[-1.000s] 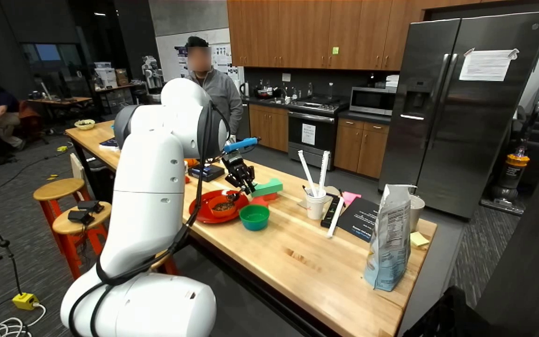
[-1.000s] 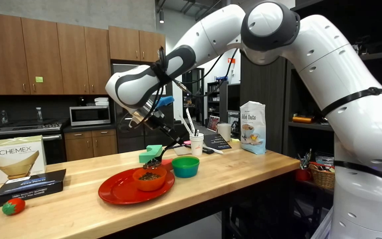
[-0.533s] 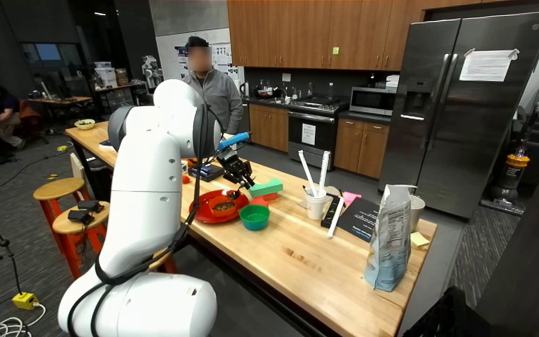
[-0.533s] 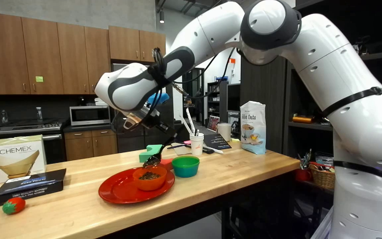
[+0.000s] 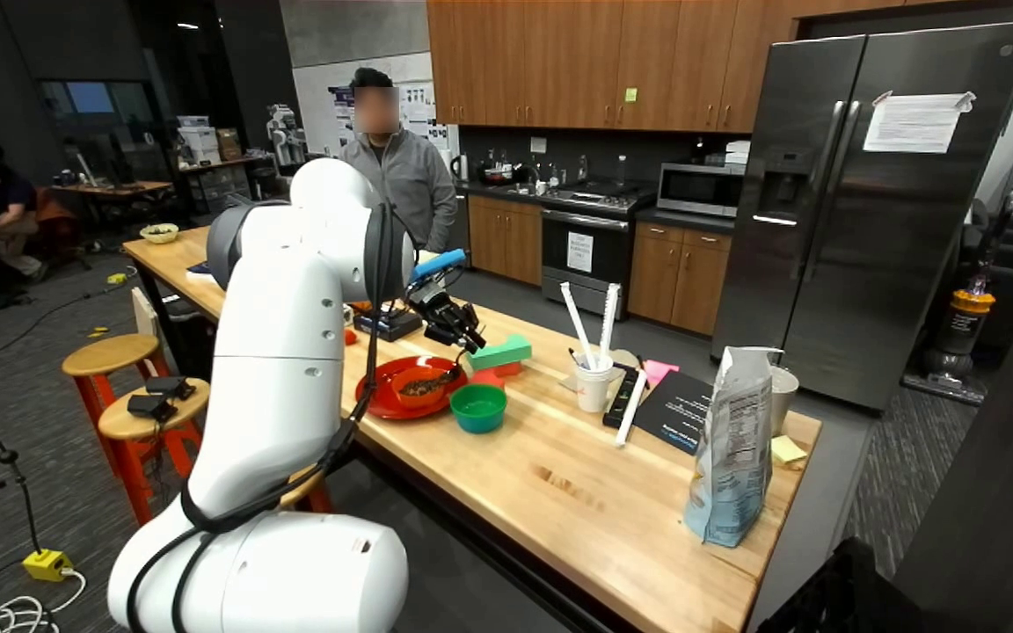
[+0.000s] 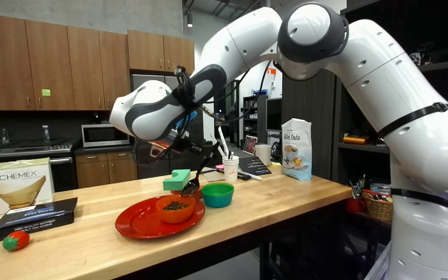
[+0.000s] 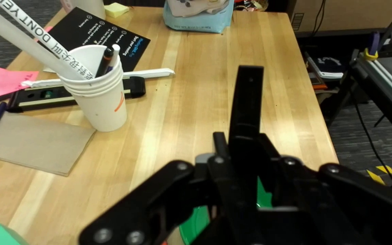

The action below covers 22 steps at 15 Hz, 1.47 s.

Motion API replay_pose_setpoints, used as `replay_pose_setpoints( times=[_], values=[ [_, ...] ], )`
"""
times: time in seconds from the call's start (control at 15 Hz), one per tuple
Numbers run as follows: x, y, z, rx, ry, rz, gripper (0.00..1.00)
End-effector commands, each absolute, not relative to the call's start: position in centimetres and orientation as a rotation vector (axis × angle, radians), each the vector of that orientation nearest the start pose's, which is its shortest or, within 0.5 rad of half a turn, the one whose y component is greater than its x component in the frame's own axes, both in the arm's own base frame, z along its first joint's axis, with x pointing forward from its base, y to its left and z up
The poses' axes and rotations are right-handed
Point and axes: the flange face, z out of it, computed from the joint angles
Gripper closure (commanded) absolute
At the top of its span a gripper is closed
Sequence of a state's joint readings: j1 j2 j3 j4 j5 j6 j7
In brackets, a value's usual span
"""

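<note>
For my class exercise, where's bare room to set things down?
Bare wood: between green bowl and oats bag; between black box and red plate. Crowded: around paper cups; by the orange bowl, where the gripper holds a spoon.

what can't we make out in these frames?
Amount on the spoon: too small and dark, both exterior views.
Bits in the orange bowl: too small to identify, both exterior views.
Green bowl: mostly hidden by the gripper, wrist view.
Oats bag: top cut off by the upper edge, wrist view.
</note>
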<state>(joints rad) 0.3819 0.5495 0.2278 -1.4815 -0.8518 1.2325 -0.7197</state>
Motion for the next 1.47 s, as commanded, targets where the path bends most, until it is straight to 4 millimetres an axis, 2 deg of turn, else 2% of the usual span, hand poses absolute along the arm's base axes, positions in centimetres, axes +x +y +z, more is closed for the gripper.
replay_pose_setpoints(
  times=[0.0, 0.33, 0.67, 1.4],
  values=[
    [58.1, 25.4, 36.1, 1.684, 1.456, -1.012, 0.94],
    [58.2, 27.3, 35.1, 1.670, 1.467, -1.042, 0.94],
    [58.3, 29.0, 35.0, 1.622, 1.467, -1.078, 0.94],
    [59.2, 29.7, 35.6, 1.406, 1.432, -1.210, 0.94]
  ],
)
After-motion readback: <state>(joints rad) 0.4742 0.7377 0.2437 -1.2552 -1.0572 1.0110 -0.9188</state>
